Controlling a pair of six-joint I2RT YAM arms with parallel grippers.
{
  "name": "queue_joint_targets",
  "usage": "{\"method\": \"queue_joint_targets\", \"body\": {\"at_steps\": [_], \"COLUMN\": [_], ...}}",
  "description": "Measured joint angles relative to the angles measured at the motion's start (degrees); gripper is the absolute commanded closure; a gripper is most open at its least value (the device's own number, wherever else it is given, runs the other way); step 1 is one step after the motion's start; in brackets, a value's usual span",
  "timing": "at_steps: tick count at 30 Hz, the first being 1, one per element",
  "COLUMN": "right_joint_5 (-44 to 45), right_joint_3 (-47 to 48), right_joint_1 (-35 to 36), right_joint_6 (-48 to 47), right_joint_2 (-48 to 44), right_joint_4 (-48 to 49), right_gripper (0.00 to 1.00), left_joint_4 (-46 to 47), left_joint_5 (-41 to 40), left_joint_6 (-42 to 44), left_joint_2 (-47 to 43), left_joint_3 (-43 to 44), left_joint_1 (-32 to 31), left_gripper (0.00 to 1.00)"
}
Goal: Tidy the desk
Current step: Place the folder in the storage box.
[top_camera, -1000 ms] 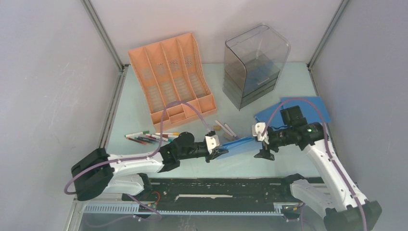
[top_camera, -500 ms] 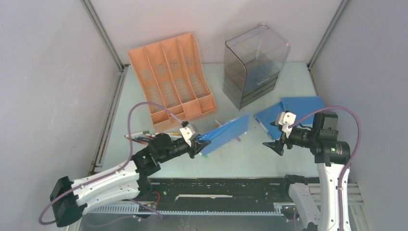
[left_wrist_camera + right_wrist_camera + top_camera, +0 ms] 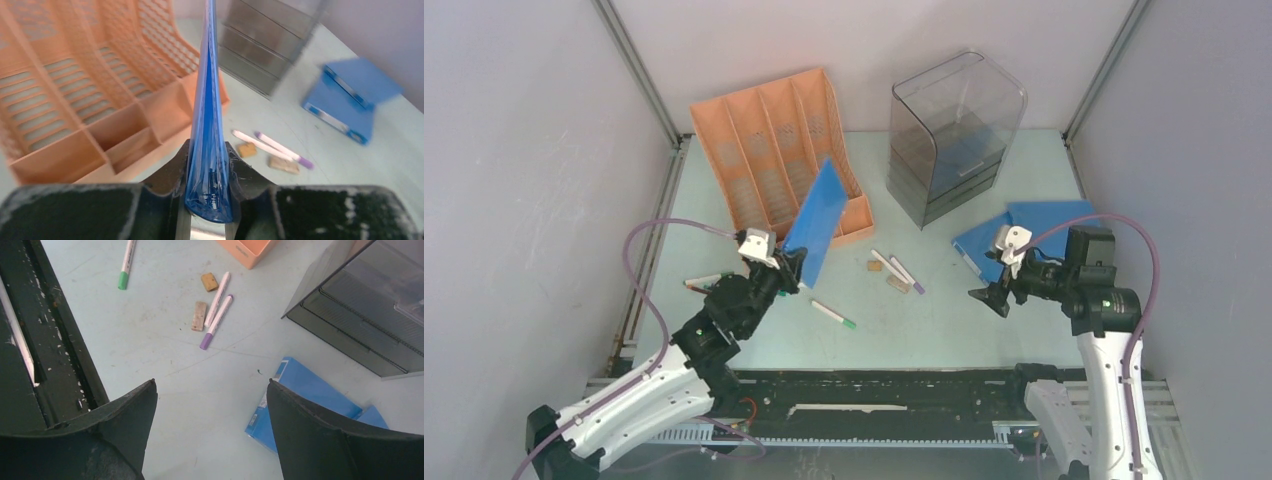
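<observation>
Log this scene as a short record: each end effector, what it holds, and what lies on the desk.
left end effector: shut on the blue folder, held on edge close to the orange file rack
right end effector: open, empty, above the desk
loose on desk: green-capped pen, purple-capped pen, brown blocks
right side: flat blue folders
back: grey drawer unit

Left gripper [image 3: 207,170] pinched, right gripper [image 3: 210,385] wide
</observation>
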Motion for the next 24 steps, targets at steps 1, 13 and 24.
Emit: {"method": "queue_joint_targets", "body": {"at_steps": [1,13,24], "right_joint_5": [0.48,7.06,11.76], "right_joint_3": [-0.26,-3.13,-4.42], "right_joint_1": [0.24,2.93,6.69], "right_joint_6": [0.11,1.20,1.33], "right_joint_2": [0.04,0.94,3.32], "right_joint_4": [0.37,4.24,6.19], "right_gripper": [0.12,0.12,0.12], "left_joint_4": [0.13,1.70,0.09], "left_joint_5": [-2.16,-19.56,-27.43], "left_joint_6": [-0.42,-6.08,-11.15], "left_joint_2": [-0.17,4.42,10.27], "left_joint_3": [0.07,3.28,7.32], "left_joint_1": [0.55,8.85,13.86], "left_gripper": [1.00,1.00,1.00]}}
